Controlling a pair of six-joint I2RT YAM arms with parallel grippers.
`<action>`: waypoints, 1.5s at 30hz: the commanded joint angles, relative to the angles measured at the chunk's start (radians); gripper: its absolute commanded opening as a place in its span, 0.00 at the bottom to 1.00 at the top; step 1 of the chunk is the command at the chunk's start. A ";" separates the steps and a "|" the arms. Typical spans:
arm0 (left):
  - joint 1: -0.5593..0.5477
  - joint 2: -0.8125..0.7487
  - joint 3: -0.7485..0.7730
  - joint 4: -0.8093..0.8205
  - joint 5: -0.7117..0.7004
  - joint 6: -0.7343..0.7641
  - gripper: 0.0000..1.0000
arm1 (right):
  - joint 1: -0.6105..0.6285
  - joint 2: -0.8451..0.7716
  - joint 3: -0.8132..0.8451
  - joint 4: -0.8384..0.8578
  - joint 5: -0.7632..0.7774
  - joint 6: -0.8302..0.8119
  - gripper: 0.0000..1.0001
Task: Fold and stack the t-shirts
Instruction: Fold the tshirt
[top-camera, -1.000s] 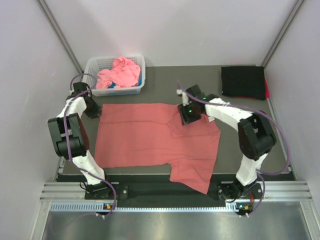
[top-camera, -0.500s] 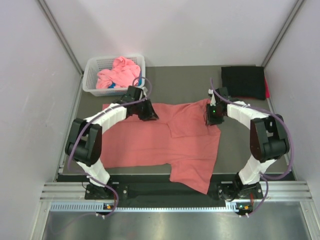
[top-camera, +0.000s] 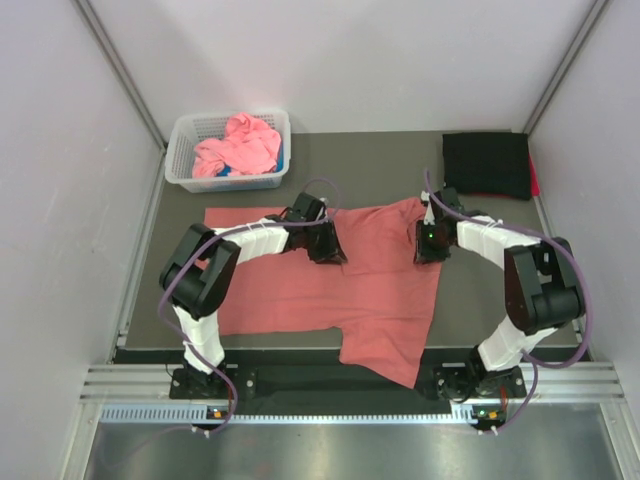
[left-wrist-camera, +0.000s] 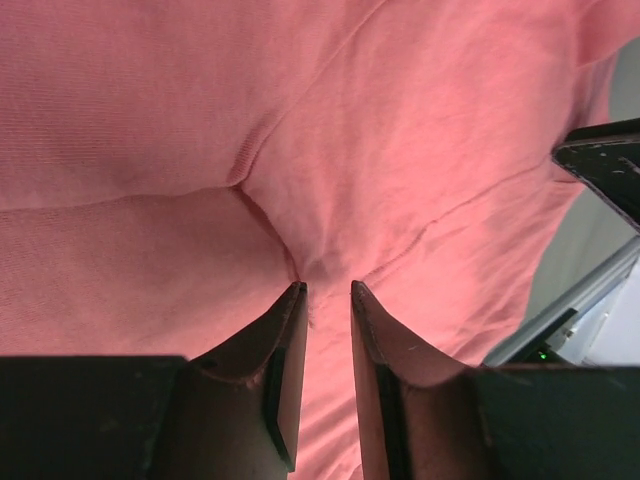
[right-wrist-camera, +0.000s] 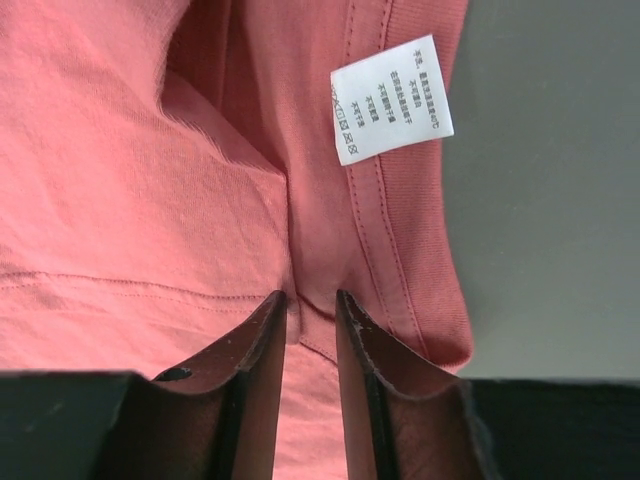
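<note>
Dark grey table (top-camera: 380, 170), salmon-red cotton t-shirt (top-camera: 300, 285) spread across its middle, white plastic lattice basket (top-camera: 230, 183) far left holding a crumpled pink t-shirt (top-camera: 240, 145), folded black t-shirt (top-camera: 486, 164) far right, left gripper (left-wrist-camera: 327, 290) and right gripper (right-wrist-camera: 310, 297) each part open over the salmon-red shirt's right half, white printed care label (right-wrist-camera: 391, 100) on its hem.

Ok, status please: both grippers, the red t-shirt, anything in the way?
Jaws of left gripper and right gripper part open over salmon-red t-shirt. Shirt mostly spread, not yet folded. Far edge: white basket, folded black t-shirt, both clear of it.
</note>
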 joint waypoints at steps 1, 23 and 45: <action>-0.007 0.005 0.000 0.031 -0.052 -0.008 0.30 | 0.001 -0.041 -0.017 0.052 -0.002 0.014 0.26; -0.052 0.017 -0.007 0.025 -0.080 -0.012 0.32 | 0.016 -0.112 -0.014 0.032 0.015 0.021 0.00; -0.065 0.025 0.000 0.041 -0.065 -0.021 0.00 | 0.056 -0.047 -0.074 0.096 0.032 0.077 0.22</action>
